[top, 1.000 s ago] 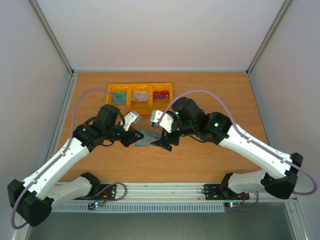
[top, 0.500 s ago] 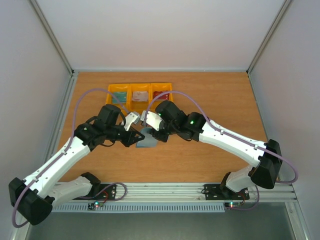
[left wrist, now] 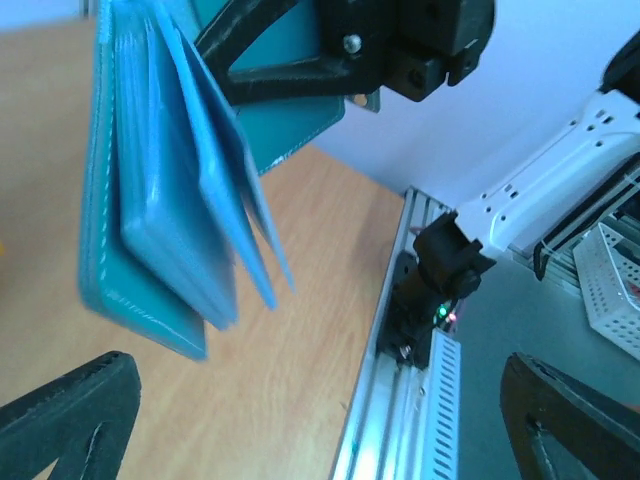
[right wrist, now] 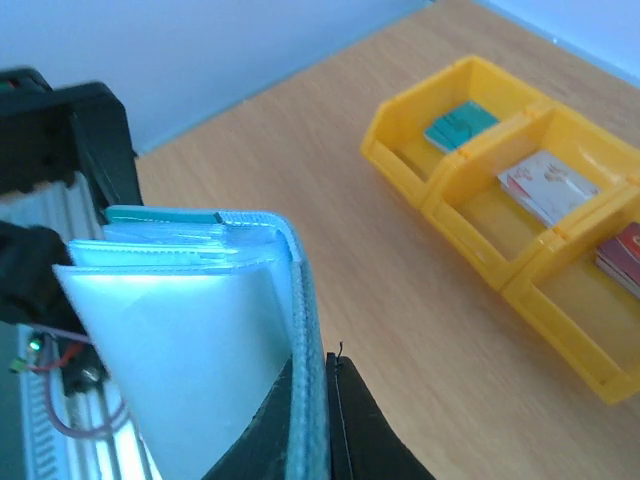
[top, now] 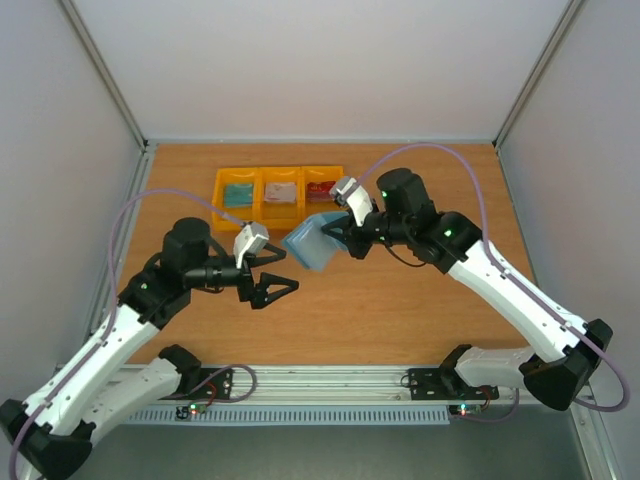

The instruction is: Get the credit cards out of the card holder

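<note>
Card holder (top: 310, 244) up — R gripper (top: 338, 240), prob.

a robotics lab test cell — a wooden table (top: 420, 300) boxed in by plain pale panels (top: 320, 60) on the left, right and far sides, with metal frame posts (top: 105, 70) at the far corners. a left arm (top: 100, 345) and a right arm (top: 510, 295), white and black, are bolted to an aluminium rail (top: 330, 385) along the near edge, with purple cables (top: 425, 147) looping over them — and three yellow plastic bins (top: 280, 205) sit in a row at the far side.

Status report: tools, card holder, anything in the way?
Right tool shut on card holder, held above table. Left tool open, empty. Nothing between them.
</note>
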Motion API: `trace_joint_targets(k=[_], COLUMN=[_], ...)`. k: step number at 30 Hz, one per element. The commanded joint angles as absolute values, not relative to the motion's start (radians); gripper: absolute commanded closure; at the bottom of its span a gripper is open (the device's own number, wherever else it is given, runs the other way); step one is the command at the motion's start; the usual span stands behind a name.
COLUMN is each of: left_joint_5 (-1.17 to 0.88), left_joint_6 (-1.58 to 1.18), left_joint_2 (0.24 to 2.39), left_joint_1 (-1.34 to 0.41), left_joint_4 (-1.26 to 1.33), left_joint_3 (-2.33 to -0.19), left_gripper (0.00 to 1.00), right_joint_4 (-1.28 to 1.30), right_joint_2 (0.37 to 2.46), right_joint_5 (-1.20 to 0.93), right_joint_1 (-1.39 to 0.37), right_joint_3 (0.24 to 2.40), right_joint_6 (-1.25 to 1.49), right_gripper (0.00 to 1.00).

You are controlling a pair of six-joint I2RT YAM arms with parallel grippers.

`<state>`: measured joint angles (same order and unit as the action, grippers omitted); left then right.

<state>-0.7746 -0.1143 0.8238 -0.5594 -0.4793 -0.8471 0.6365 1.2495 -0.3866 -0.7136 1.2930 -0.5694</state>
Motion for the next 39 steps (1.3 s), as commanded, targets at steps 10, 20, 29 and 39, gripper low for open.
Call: trace_joint_targets(k=[10, 20, 29, 39], left_joint_5=[-0.613, -0.901, -0.960, -0.958], left_joint_6=[-0.289, -0.218, -0.348, -0.348], left_joint_2=[0.843, 0.786, 0.775, 0.764], left_joint_1=[-0.572, -0.567, -0.560, -0.560], left_joint_4=[-0.034, -0.021, 0.128, 0.143], left_joint_3=[-0.771, -0.766, -0.737, -0.735], left_gripper=[0.09, 0.19, 0.59, 0.53], right_joint_4=[0.582, 0.573, 0.538, 0.526], right_joint_2=[1.233, 1.227, 1.217, 1.198], right_joint_5=[-0.604, -0.837, -0.921, -0.988], right_joint_1=[-0.716, -0.664, -0.622, -0.601], right_joint_3=[1.381, 1.388, 1.376, 1.362], right_joint_6=[-0.298, -0.330, -0.320, -0.332], right_gripper=[0.99, 0.99, 0.99, 0.99])
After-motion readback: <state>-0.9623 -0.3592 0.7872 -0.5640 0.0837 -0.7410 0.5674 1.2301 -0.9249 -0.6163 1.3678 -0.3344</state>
